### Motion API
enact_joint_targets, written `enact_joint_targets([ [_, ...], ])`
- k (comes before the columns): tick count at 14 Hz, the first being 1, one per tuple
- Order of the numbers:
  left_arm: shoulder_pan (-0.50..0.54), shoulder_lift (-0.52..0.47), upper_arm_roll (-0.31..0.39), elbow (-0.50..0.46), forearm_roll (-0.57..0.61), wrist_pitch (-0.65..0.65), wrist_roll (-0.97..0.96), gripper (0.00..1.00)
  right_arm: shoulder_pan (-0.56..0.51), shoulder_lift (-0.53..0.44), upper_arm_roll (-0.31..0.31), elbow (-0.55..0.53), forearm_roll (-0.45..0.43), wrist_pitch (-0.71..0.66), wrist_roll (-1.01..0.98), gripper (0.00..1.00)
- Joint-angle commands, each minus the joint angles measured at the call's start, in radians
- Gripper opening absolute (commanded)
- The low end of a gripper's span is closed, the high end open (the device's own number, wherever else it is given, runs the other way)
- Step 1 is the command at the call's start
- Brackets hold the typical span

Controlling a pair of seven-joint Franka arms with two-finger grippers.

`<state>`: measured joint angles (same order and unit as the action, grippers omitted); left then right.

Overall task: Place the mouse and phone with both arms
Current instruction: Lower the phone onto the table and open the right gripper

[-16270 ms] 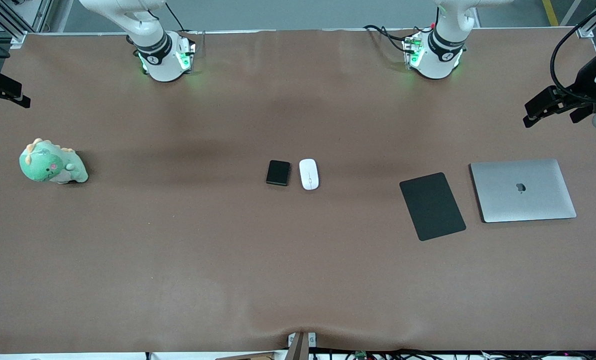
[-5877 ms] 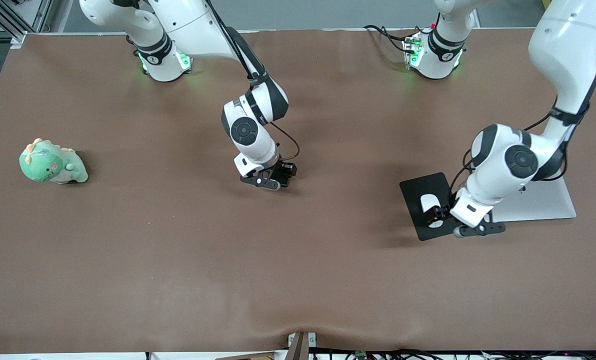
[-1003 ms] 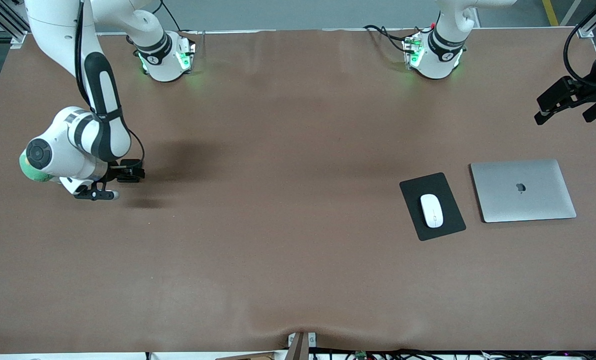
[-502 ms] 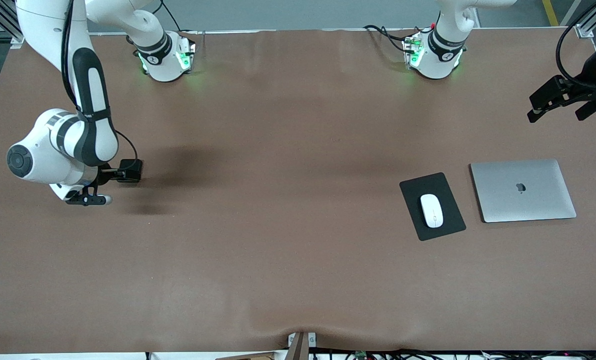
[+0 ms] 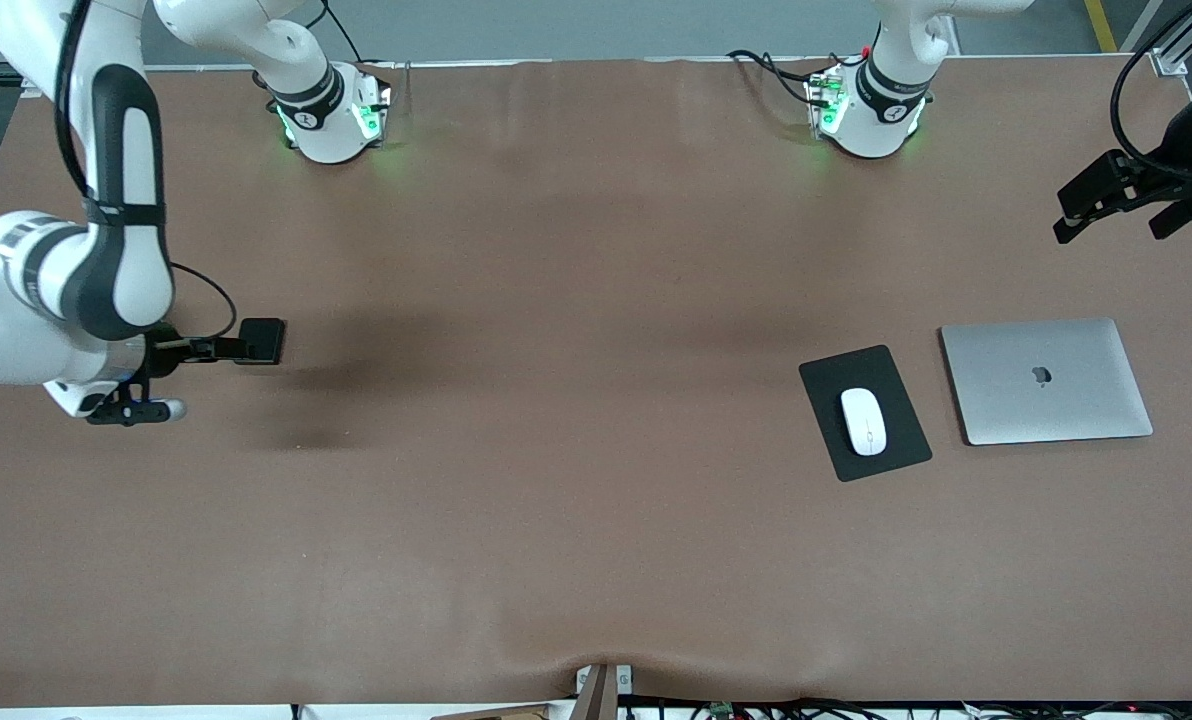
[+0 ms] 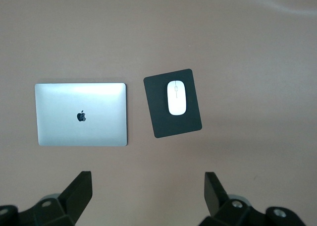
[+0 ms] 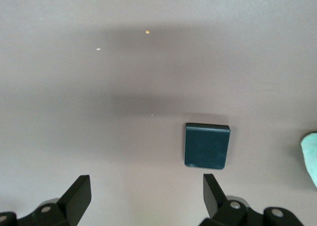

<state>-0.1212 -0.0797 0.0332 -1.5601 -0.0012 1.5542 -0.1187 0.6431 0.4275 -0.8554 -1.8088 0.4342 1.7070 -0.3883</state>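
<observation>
The white mouse (image 5: 863, 421) lies on the black mouse pad (image 5: 836, 385) toward the left arm's end of the table; it also shows in the left wrist view, mouse (image 6: 176, 97) on pad (image 6: 158, 122). The black phone (image 5: 261, 340) lies flat on the table toward the right arm's end, and the right wrist view shows the phone (image 7: 207, 145) too. My right gripper (image 5: 181, 378) hangs open beside the phone, apart from it and holding nothing (image 7: 146, 191). High over the left arm's end of the table, my left gripper (image 5: 1111, 222) is open and empty (image 6: 148, 186).
A shut silver laptop (image 5: 1046, 380) lies beside the mouse pad, toward the table's end; the left wrist view shows the laptop (image 6: 81, 114) as well. A green plush toy (image 7: 309, 156) sits close to the phone; the right arm hides it in the front view.
The right arm has moved the phone from the middle of the table toward its end of the table, and its gripper is lower than before. The left gripper has barely shifted.
</observation>
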Motion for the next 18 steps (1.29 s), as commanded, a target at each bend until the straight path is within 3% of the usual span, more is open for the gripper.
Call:
enact_joint_targets([
  [1,0.003,-0.008,0.002,-0.002,-0.014,-0.017,-0.006,1.00,-0.016,0.022,-0.010,0.063,-0.022,-0.075,-0.001,1.00],
  [4,0.002,-0.008,0.002,-0.002,-0.014,-0.025,-0.022,1.00,0.003,0.013,-0.036,0.068,-0.022,-0.087,-0.006,1.00],
  [11,-0.001,-0.011,-0.002,-0.006,-0.014,-0.052,-0.084,1.00,0.012,-0.003,-0.117,0.218,-0.022,-0.259,-0.006,1.00],
  [13,-0.001,-0.011,-0.002,-0.005,-0.013,-0.057,-0.084,1.00,0.018,-0.053,-0.128,0.230,-0.022,-0.267,-0.006,1.00],
  [15,0.005,-0.012,-0.001,0.000,-0.008,-0.057,-0.076,1.00,-0.006,-0.111,-0.096,0.262,-0.017,-0.294,-0.023,1.00],
  [18,0.008,-0.015,0.001,0.003,-0.005,-0.062,-0.064,1.00,-0.193,-0.141,0.126,0.356,-0.058,-0.332,-0.023,1.00],
])
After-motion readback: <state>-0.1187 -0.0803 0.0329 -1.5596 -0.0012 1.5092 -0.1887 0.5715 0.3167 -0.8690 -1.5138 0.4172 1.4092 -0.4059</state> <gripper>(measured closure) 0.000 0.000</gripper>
